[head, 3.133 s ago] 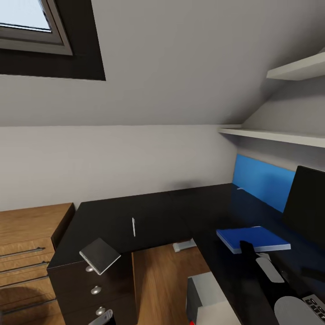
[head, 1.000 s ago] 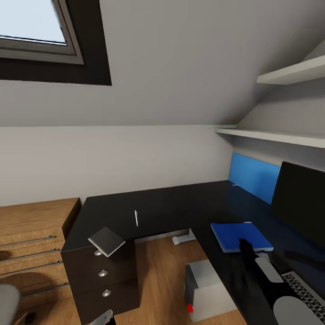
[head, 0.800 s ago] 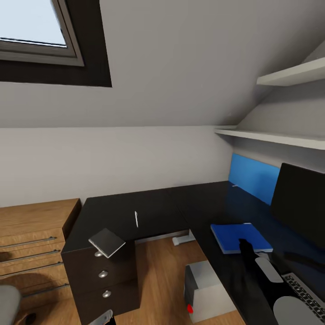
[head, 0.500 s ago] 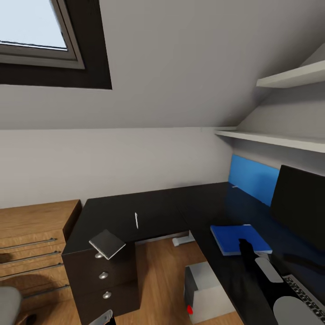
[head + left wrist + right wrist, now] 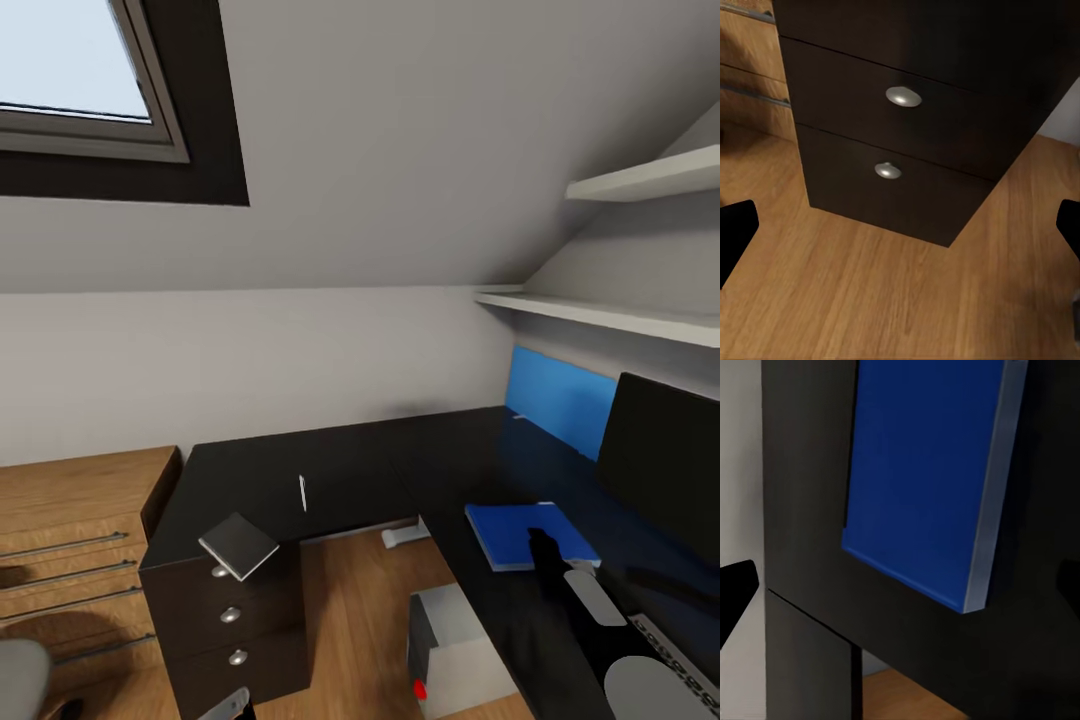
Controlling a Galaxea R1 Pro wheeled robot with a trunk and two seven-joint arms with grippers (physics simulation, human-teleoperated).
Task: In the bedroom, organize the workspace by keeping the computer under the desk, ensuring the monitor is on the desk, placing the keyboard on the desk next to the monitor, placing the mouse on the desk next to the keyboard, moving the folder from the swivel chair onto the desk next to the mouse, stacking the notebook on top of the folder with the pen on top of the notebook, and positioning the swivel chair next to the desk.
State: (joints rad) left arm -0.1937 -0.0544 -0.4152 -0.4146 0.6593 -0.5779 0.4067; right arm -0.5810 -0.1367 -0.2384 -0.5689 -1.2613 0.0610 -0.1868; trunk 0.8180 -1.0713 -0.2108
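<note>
Blue folder (image 5: 530,534) lay flat on counter (image 5: 340,470), near monitor (image 5: 665,465). Notebook (image 5: 238,546) overhung counter corner above drawer unit (image 5: 232,630); pen (image 5: 302,493) well apart from folder. Computer (image 5: 455,655) sat under counter. Left claw (image 5: 900,232) spread wide, empty; right claw (image 5: 900,585) likewise, over folder.

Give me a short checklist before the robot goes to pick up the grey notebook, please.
1. Flat blue folder lies on the black desk: ok.
2. Thin grey notebook on the folder: not ok; it overhangs the desk corner above the drawers.
3. White pen on the notebook: not ok; it lies apart on the desk.
4. Left gripper open, empty: ok.
5. Right gripper empty: ok.
</note>
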